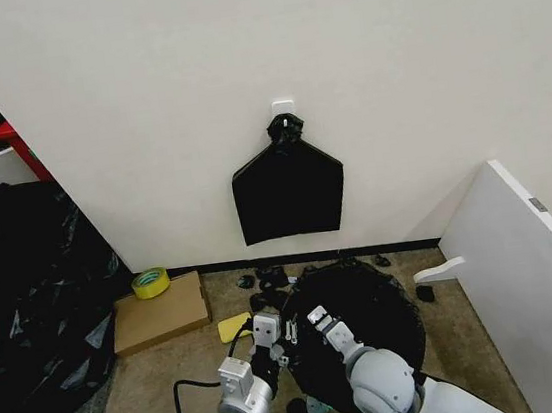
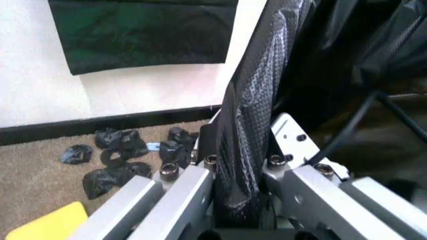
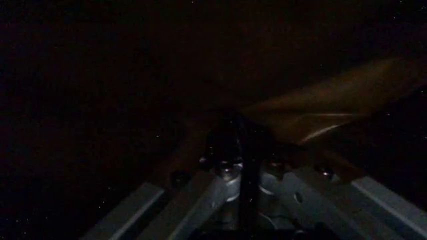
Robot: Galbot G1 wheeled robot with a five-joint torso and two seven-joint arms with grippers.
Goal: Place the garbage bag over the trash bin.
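The garbage bag (image 1: pixel 361 322) forms a round, crinkled black mound on the carpet just in front of me, and the trash bin is hidden beneath it. My left gripper (image 1: pixel 266 331) is at the bag's left edge. In the left wrist view that gripper (image 2: pixel 240 167) is shut on a taut fold of the garbage bag (image 2: pixel 257 100). My right gripper (image 1: pixel 321 319) sits on the bag's near left part. In the dark right wrist view the right gripper (image 3: pixel 241 150) looks shut on a thin strip of black film.
A flat black bundle (image 1: pixel 289 190) hangs from a wall hook. At the left lie a heap of black plastic (image 1: pixel 25 298), a cardboard box (image 1: pixel 159 317) with a tape roll (image 1: pixel 150 281), and a yellow piece (image 1: pixel 234 325). Black scraps (image 1: pixel 265 283) dot the carpet. A white board (image 1: pixel 525 267) leans at the right.
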